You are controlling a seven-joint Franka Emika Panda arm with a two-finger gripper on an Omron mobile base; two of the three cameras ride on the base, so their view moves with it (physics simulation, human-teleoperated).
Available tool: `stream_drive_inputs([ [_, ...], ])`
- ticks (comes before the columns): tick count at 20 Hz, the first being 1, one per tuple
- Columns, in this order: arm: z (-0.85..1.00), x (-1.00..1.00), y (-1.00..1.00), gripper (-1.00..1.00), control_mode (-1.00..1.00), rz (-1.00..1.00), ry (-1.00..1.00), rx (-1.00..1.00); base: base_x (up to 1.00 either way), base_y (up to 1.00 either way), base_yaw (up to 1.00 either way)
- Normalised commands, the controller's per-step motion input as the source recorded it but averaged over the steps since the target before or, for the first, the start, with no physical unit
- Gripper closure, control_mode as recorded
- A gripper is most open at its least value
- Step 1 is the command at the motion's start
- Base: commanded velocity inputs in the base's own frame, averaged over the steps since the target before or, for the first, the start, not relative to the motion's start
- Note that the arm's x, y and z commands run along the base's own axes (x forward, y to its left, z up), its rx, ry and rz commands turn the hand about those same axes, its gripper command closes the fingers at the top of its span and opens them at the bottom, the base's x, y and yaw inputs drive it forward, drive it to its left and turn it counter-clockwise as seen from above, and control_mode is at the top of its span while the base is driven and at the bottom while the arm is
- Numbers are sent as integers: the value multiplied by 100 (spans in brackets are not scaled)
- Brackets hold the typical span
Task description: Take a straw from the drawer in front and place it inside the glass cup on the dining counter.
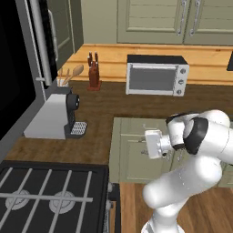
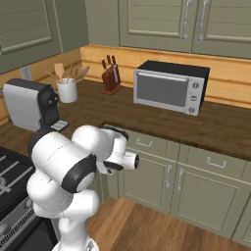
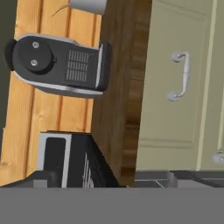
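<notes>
Right base view: gripper (image 2: 133,161) held level before the cabinet run, pointing at the closed drawer (image 2: 146,143) just beyond it. Finger spread can't be told; nothing seen held. Straw presumably inside. Farther back on the surface (image 2: 162,122): utensil crock (image 2: 67,90) holding spoons.

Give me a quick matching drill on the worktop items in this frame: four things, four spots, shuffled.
Things:
1. toaster oven
2. knife block
3. coffee machine
4. utensil crock

Places:
A. at the left end of the worktop, next to the stove
B. in the back corner, holding wooden spoons
C. against the back wall, just left of the toaster oven
D. under the upper cabinet doors, right of the knife block

Pairs: 1-D, 2-C, 3-A, 4-B
</notes>
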Motion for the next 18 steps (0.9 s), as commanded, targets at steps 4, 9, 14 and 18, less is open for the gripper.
stream_drive_inputs([
  [4, -63, 28, 70, -100, -100, 0, -7, 0, 0, 0, 0],
  [9, -60, 53, 57, -100, -100, 0, -2, 0, 0, 0, 0],
  [14, -49, 67, 37, -100, -100, 0, -1, 0, 0, 0, 0],
  [18, -48, 62, 8, -100, -100, 1, 0, 0, 0, 0, 0],
])
